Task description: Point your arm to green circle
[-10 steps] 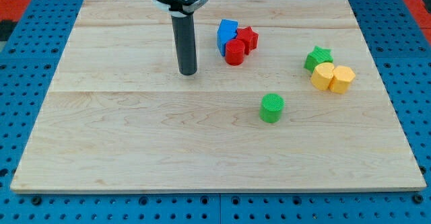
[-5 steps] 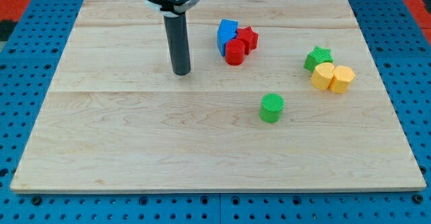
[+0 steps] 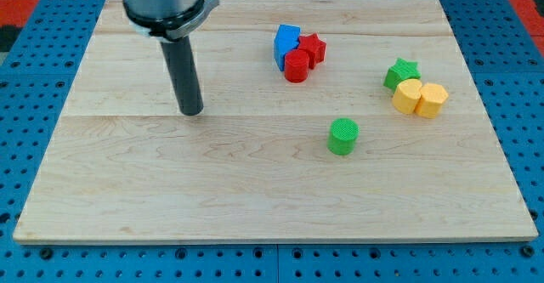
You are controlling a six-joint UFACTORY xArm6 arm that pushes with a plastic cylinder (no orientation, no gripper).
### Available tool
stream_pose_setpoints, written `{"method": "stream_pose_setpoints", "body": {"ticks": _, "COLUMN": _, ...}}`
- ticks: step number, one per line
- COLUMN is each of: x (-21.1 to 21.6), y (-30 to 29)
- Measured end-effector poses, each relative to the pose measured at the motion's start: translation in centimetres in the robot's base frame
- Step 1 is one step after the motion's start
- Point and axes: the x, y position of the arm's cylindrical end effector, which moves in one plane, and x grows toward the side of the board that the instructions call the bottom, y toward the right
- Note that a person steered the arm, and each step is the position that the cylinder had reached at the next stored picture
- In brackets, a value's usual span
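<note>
The green circle (image 3: 343,136) is a short ribbed cylinder, bright green, flat-topped, standing alone right of the board's centre, nearer than the other blocks; it carries no readable writing; my tip (image 3: 192,112) rests on the wooden board (image 3: 255,189) well to its left, touching no block; the arm ends in a bare rod, with no claw to open or close.

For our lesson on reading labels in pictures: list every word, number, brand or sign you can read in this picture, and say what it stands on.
None: no readable word, number, brand or sign appears anywhere.
The pale wooden board, the green round cylinder block, the other coloured blocks and the dark rod ending in my tip are all unmarked.
The blue perforated surface under the board shows only holes.
</note>
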Motion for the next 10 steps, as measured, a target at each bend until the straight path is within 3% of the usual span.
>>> {"method": "stream_pose_setpoints", "body": {"ticks": 2, "x": 6.7, "y": -0.2}}
{"method": "stream_pose_setpoints", "body": {"ticks": 5, "x": 8.5, "y": -0.8}}
{"method": "stream_pose_setpoints", "body": {"ticks": 7, "x": 8.6, "y": 5.0}}
{"method": "stream_pose_setpoints", "body": {"ticks": 9, "x": 8.6, "y": 16.6}}
{"method": "stream_pose_setpoints", "body": {"ticks": 10, "x": 8.4, "y": 19.6}}
